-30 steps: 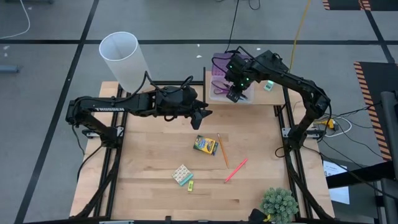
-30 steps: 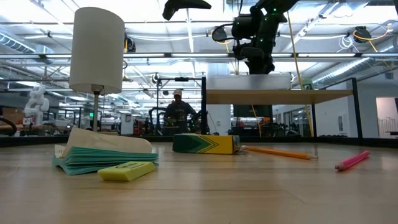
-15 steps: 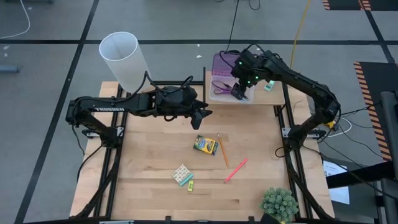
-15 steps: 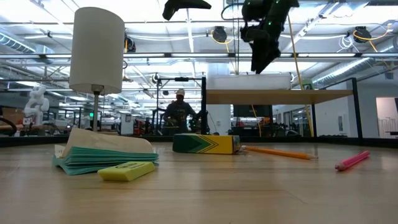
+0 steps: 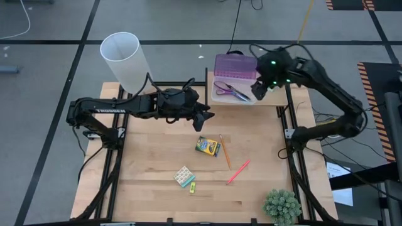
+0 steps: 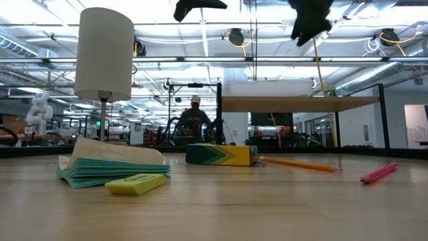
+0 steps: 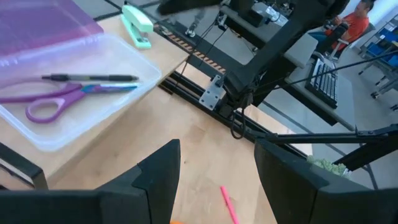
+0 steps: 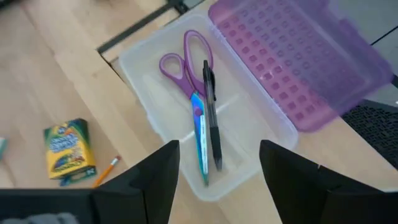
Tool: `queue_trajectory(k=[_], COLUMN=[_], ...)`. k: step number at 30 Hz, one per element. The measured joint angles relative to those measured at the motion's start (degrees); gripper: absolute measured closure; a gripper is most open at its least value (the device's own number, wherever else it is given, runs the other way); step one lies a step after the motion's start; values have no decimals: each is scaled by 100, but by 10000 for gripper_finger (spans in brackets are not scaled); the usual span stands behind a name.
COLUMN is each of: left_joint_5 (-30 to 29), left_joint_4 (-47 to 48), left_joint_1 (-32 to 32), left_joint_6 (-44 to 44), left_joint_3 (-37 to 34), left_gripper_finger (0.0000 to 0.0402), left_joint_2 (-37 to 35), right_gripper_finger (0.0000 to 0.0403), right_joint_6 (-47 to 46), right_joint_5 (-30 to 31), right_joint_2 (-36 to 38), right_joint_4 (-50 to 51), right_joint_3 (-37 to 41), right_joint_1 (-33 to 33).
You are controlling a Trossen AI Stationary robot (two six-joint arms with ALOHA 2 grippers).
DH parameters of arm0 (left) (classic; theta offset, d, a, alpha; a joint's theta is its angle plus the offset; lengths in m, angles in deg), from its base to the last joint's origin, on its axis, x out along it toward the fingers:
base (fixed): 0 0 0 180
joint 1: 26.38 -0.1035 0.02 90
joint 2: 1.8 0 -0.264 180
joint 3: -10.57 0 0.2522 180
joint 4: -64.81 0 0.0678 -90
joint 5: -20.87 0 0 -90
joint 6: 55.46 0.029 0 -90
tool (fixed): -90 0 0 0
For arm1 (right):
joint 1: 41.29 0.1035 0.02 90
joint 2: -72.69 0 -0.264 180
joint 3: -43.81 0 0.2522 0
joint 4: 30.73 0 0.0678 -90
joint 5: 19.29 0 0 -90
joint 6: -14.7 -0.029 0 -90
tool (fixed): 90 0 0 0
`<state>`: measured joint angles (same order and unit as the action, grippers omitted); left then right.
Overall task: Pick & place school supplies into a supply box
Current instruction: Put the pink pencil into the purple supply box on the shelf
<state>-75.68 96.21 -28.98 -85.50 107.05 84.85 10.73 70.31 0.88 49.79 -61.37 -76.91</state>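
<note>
The clear rectangular plastic supply box (image 5: 233,94) with its translucent purple lid (image 5: 235,64) open sits at the table's (image 5: 157,163) far edge, holding purple-handled scissors (image 8: 189,81) and a black pen (image 8: 211,118). The right claw (image 5: 258,91), open and empty, hovers by the box's right end. The left claw (image 5: 206,115), also open, hangs above the table's far middle. The green-yellow crayon box (image 5: 207,146), orange pencil (image 5: 225,152) and pink pen (image 5: 238,171) lie mid-table.

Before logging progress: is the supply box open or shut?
Open. The supply box has its purple lid swung back, and the scissors and black pen lie uncovered inside.
</note>
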Motion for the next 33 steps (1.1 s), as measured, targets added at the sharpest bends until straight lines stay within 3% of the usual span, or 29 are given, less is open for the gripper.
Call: queue_trajectory(k=[7,13,19,24,33], left_joint_5=[-83,-582,-1159,-1488,-1561], left_joint_4=[70,72,88,179,435], left_joint_1=[183,541,1008,1267,1516], left_joint_6=[-408,-880,-1239,-1286,-1268], left_joint_3=[0,0,0,0,0], left_gripper_finger=[192,193,193,193,193], left_joint_2=[1,2,2,2,2], right_gripper_finger=[187,188,188,188,188], right_joint_6=[-338,-513,-976,-1647,-2460], right_joint_5=[-147,-581,-606,-739,-708], right_joint_2=[696,1046,1346,1572,1504], right_joint_4=[73,436,689,686,658], right_joint_3=[-2,-2,-2,-2,-4], right_joint_1=[287,645,1114,1555,2718])
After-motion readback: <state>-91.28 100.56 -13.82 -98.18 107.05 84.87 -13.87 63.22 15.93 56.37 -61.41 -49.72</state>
